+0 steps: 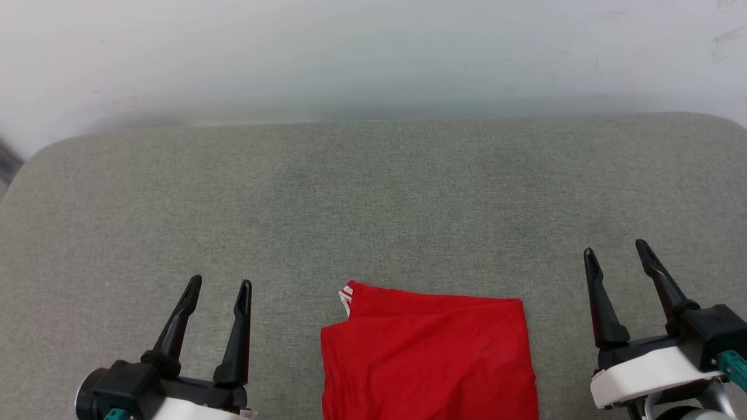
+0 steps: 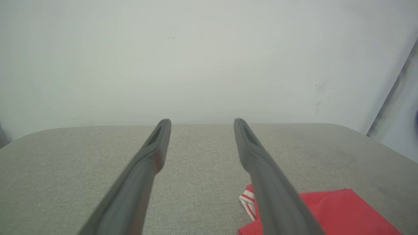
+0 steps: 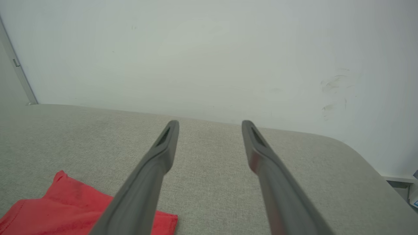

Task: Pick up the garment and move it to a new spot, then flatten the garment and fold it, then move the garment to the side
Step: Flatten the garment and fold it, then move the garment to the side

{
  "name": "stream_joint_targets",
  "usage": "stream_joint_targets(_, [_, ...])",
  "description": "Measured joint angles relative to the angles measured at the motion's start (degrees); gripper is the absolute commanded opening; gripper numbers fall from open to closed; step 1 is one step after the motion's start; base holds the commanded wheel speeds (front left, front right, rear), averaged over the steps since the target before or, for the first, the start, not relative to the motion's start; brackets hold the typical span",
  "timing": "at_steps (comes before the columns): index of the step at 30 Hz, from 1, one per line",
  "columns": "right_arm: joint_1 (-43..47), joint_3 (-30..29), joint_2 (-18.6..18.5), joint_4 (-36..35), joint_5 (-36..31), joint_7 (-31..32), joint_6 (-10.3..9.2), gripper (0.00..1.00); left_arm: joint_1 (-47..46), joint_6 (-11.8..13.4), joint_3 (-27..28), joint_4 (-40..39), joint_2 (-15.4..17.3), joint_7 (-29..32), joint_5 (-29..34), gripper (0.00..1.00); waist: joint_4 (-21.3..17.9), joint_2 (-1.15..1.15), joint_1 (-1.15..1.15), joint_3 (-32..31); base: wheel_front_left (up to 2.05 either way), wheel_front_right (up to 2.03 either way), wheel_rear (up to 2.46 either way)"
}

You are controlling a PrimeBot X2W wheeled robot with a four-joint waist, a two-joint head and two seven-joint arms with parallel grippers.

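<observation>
Head looks down; both wrists look level across the table, the shared garment [image 1: 429,356] at their bottom edge.

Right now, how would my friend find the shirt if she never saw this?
Find the grey padded table against the white wall. At its near edge, between the left tool and the right tool, lies the garment. It alone is bright red, folded flat, with striped trim.
</observation>
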Motion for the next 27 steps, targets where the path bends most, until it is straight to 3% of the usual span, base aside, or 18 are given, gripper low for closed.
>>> stream_joint_targets(6, [0.1, -0.3, 0.3, -1.3, -0.6, 1.3, 0.0, 1.0, 0.4, 0.0, 0.0, -0.2, 0.3, 0.0, 0.0, 1.0, 0.2, 0.0, 0.0, 0.2, 0.0, 0.0, 0.0])
stream_joint_targets(9, [0.4, 0.7, 0.3, -2.6, 1.2, 5.6, 0.0, 1.0, 0.4, 0.0, -0.3, -0.2, 0.3, 0.0, 0.3, 1.0, 0.4, 0.0, 0.0, 0.4, 0.0, 0.0, 0.0])
stream_joint_targets(12, [0.9, 3.1, -0.8, -4.1, 3.4, 14.2, 0.0, 1.0, 0.2, 0.0, -0.8, -0.5, 0.3, 0.0, 1.0, 1.0, 0.7, 0.0, 0.0, 0.8, 0.0, 0.0, 0.0])
stream_joint_targets(16, [2.8, 7.2, -4.3, -6.2, 7.8, 30.9, 0.0, 1.0, -0.1, 0.0, -1.0, -0.3, 0.2, 0.0, 1.0, 1.0, 1.2, 0.0, 0.0, 1.5, 0.0, 0.0, 0.0])
stream_joint_targets(21, [4.8, 6.5, -5.2, -9.1, 11.8, 48.4, -0.01, 1.0, -1.0, 0.0, -2.3, 0.7, 0.6, 0.0, 0.8, 1.0, 2.2, 0.0, 0.0, 2.9, 0.0, 0.0, 0.0])
stream_joint_targets(24, [3.7, 5.1, -5.5, -8.3, 9.4, 55.0, -0.01, 1.0, -2.9, 0.0, -3.6, 0.7, 0.6, 0.0, 0.3, 1.0, 4.0, 0.0, 0.0, 4.9, 0.0, 0.0, 0.0])
stream_joint_targets(27, [2.3, 4.5, -3.9, -5.7, 9.2, 56.9, -0.01, 1.0, -4.1, 0.0, -4.5, 0.7, 0.7, 0.0, -0.2, 1.0, 5.4, 0.0, 0.0, 6.1, 0.0, 0.0, 0.0])
